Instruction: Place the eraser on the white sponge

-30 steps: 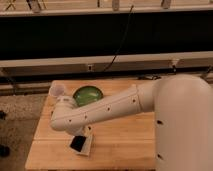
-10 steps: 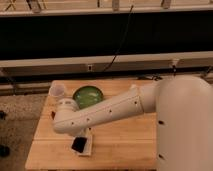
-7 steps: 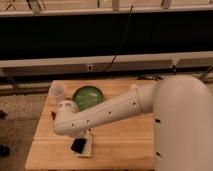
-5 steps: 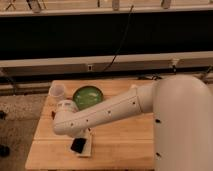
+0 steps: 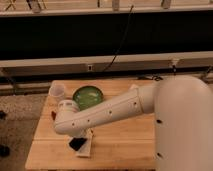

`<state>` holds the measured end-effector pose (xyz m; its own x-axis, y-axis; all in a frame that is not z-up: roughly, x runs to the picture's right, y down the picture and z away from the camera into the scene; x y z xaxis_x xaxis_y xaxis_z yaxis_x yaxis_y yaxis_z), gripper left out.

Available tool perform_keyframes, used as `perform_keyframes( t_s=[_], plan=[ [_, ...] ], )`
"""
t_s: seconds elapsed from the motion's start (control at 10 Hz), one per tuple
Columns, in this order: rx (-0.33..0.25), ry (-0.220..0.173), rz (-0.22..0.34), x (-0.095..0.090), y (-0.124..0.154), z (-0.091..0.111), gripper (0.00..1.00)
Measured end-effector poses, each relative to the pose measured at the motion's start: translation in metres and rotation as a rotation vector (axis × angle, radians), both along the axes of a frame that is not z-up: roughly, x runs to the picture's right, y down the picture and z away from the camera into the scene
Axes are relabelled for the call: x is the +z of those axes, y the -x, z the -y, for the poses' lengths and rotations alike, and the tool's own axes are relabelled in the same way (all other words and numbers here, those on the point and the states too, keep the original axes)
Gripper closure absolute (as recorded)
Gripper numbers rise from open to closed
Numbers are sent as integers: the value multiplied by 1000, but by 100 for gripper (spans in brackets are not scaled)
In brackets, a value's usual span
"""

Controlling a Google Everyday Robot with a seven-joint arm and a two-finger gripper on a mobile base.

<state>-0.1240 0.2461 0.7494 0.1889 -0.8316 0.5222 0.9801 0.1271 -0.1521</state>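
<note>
The wooden bench (image 5: 120, 145) carries a green bowl (image 5: 88, 96), a white cup (image 5: 57, 91) and the white sponge (image 5: 86, 145); the tool is hidden behind the arm above the sponge.

Eraser (image 5: 77, 143) atop sponge (image 5: 86, 148), gripper (image 5: 80, 134) above.

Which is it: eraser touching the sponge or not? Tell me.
Touching. The camera view shows the eraser lying on the sponge, overlapping its left part. The gripper is just above, hidden behind the arm.

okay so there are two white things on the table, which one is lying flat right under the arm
The white sponge, a flat pad with the black eraser on it, below the arm's elbow. The white cup stands upright at the far left corner. The gripper is hidden behind the arm.
</note>
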Motion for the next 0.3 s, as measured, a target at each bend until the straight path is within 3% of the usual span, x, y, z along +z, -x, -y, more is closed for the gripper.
perform_keyframes(
  t_s=[0.3],
  plan=[
    [3,1,2,1,-3,0,22]
  ],
)
